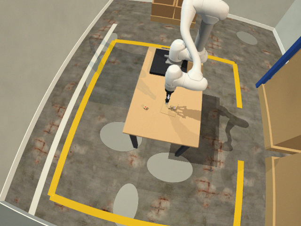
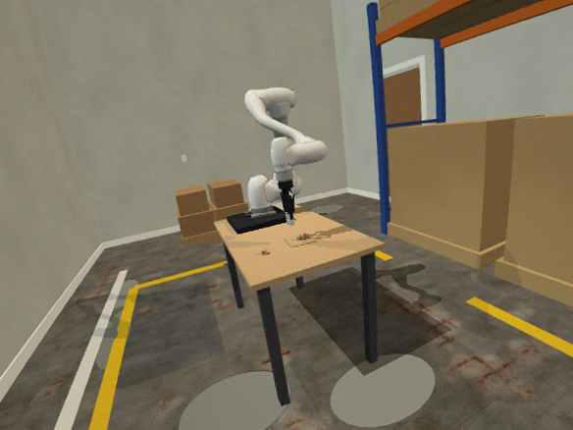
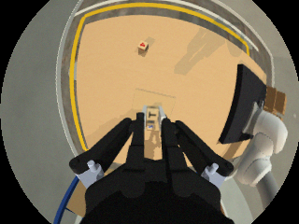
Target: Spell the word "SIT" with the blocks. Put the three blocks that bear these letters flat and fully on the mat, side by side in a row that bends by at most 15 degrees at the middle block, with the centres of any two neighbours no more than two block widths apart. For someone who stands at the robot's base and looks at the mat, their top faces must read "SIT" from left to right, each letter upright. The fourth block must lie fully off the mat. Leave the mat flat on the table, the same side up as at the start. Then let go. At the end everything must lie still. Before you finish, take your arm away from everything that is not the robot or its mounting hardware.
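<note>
Pointing down abv tbl (image 1: 150, 124) (image 2: 260, 267) (image 3: 107, 61), claw (image 1: 167, 102) (image 2: 290, 221) (image 3: 152, 111) has T blk (image 1: 166, 103) (image 2: 291, 223) (image 3: 152, 113) clamped.

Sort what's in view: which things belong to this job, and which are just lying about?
Job:
- gripper
- T block in its fingers
- mat
- two blocks on it
- red-marked block

Lying about:
- cardboard boxes
- yellow tape

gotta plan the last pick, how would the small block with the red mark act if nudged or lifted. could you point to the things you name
The small tan block with a red mark (image 1: 145, 107) (image 2: 265, 252) (image 3: 143, 46) looks rigid, so it probably won't flex. Its flat sides suggest sliding over rolling. Being small, it's likely light.
</note>
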`<state>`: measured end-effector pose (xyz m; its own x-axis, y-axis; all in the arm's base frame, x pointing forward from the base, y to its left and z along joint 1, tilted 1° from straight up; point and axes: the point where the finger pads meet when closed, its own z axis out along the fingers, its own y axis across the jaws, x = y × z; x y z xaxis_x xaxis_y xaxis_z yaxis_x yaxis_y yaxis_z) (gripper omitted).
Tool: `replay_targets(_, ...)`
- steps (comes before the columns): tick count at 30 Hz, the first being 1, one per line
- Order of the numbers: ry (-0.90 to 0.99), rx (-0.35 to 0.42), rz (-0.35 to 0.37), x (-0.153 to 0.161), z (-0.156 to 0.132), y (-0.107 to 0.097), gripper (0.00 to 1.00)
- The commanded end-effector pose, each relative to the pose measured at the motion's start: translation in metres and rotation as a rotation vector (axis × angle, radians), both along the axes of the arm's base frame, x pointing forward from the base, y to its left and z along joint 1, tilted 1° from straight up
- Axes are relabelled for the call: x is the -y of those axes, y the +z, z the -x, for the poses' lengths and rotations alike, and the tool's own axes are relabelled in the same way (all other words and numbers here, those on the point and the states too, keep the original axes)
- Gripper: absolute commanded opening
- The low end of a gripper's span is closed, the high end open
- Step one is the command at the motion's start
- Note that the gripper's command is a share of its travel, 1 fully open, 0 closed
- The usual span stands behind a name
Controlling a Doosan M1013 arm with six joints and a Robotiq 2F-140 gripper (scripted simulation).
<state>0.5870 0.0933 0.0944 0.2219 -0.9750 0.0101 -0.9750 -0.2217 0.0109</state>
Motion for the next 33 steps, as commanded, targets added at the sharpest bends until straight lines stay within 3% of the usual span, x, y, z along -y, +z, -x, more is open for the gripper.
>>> replay_targets(1,0.000,0.000,0.000,0.000,0.000,-0.005,0.13)
replay_targets(9,0.000,0.000,0.000,0.000,0.000,-0.028,0.13)
replay_targets(22,0.000,0.000,0.000,0.001,0.001,-0.084,0.13)
replay_targets(33,0.000,0.000,0.000,0.001,0.001,-0.093,0.13)
